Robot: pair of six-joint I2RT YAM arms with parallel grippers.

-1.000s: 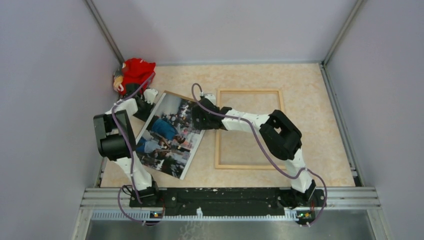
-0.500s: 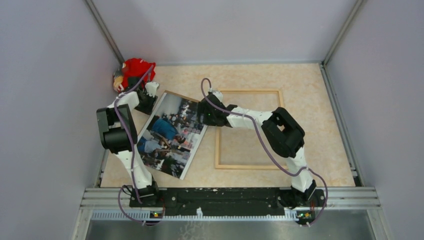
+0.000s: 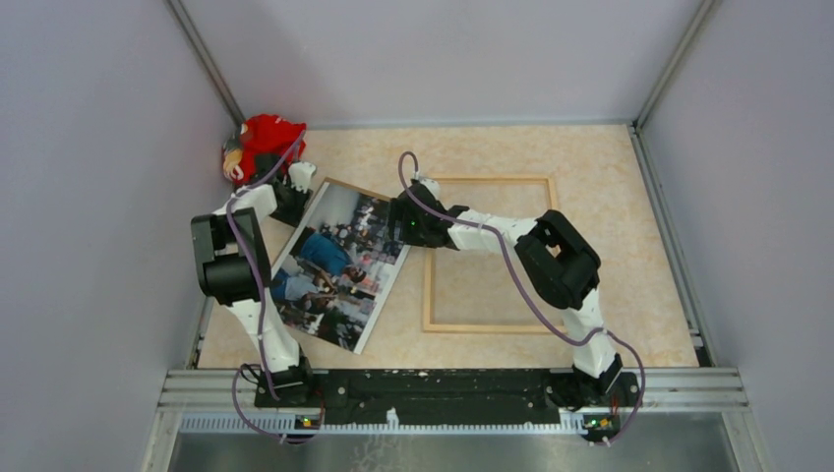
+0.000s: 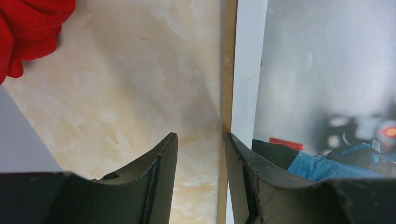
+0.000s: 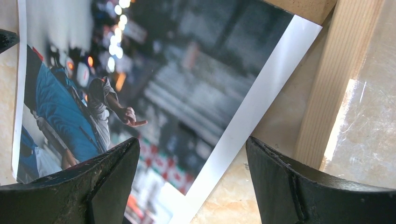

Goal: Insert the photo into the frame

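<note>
Our right gripper (image 5: 191,144) has shifted slightly toward the frame (image 5: 327,93) and hangs wide open and empty over the photo (image 5: 163,84) edge. The left gripper (image 4: 201,137), half open, holds nothing at the opposite edge.

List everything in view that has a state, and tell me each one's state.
photo: face up on backing board, outside the frame
backing board: flat under the photo
frame: lying flat, empty
left tool: open, holding nothing, at the photo's edge
right tool: open, holding nothing, over the photo's edge
red cloth: bunched in far left corner
</note>
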